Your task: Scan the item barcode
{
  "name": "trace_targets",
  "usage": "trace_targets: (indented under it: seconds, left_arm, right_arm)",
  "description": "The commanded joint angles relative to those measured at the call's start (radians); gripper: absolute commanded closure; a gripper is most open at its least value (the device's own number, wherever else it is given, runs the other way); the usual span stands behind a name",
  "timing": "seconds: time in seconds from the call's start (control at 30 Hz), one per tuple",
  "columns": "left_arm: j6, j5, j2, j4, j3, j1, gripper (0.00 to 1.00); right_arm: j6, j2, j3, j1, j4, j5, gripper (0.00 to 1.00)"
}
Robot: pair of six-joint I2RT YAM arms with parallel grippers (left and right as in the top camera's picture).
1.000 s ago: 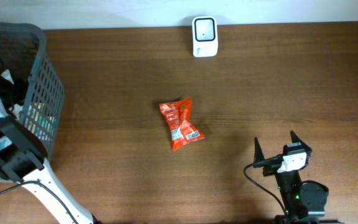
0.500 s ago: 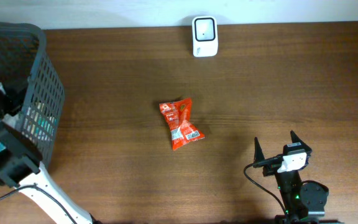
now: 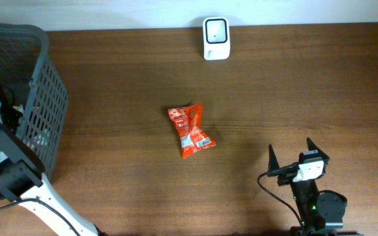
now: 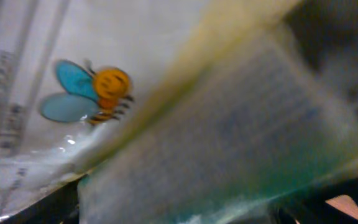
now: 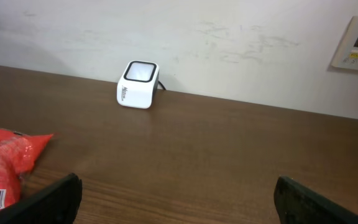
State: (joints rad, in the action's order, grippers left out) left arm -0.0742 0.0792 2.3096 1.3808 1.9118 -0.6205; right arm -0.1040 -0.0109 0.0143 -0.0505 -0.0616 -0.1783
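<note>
**Q:** What has changed in the last second?

**A:** My left arm (image 3: 5, 174) has slid toward the near edge inside the dark grey plastic mesh basket (image 3: 41, 98). A blurred white wrapper printed with a bee (image 4: 92, 93) fills its wrist view. The left gripper stands mostly open and is closing; I cannot tell whether it holds anything.

**Q:** The right gripper (image 3: 289, 149)? The item?

**A:** Wide open, empty. The red crinkled snack packet (image 3: 190, 130) lies mid-table, barcode up, well apart from the small white box scanner (image 3: 215, 29). I judge it not yet scanned.

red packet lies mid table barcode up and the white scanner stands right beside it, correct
No. The white scanner stands well apart from the red packet, at the far edge of the table; the overhead view shows it. The rest holds.
</note>
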Motion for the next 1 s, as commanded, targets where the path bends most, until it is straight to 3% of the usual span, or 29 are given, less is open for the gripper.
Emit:
trace_targets:
  seconds: [0.0, 0.03, 0.07, 0.17, 0.37, 0.5, 0.6, 0.73, 0.83, 0.97]
  left_arm:
    - [0.017, 0.109, 0.001, -0.057, -0.034, 0.002, 0.35]
    - [0.017, 0.137, 0.001, -0.06, -0.034, 0.002, 0.64]
    - [0.016, 0.143, 0.001, -0.058, -0.034, 0.002, 0.8]
    - [0.016, 0.142, 0.001, -0.016, -0.004, -0.003, 0.98]
    - [0.016, 0.142, 0.001, 0.202, 0.311, -0.005, 1.0]
    - [0.015, 0.142, -0.013, 0.308, 0.65, -0.005, 1.0]
    - [-0.027, 0.134, -0.134, 0.307, 0.766, -0.005, 1.0]
    - [-0.026, 0.195, -0.34, 0.307, 0.765, 0.017, 1.0]
    - [-0.026, 0.362, -0.463, 0.307, 0.764, 0.117, 1.0]
    - [-0.026, 0.396, -0.486, 0.307, 0.734, 0.459, 1.0]
  right_arm:
    - [0.011, 0.007, -0.009, 0.004, -0.002, -0.005, 0.02]
    - [0.011, 0.007, -0.009, 0.004, -0.002, -0.005, 0.01]
    - [0.011, 0.007, -0.009, 0.004, -0.002, -0.005, 0.01]
    - [0.011, 0.007, -0.009, 0.004, -0.002, -0.005, 0.02]
    - [0.011, 0.007, -0.009, 0.004, -0.002, -0.005, 0.01]
    - [0.011, 0.007, -0.009, 0.004, -0.002, -0.005, 0.01]
    - [0.011, 0.007, -0.009, 0.004, -0.002, -0.005, 0.02]
    - [0.011, 0.007, -0.009, 0.004, -0.002, -0.005, 0.02]
    - [0.011, 0.007, -0.009, 0.004, -0.002, -0.005, 0.01]
    - [0.011, 0.007, -0.009, 0.004, -0.002, -0.005, 0.01]
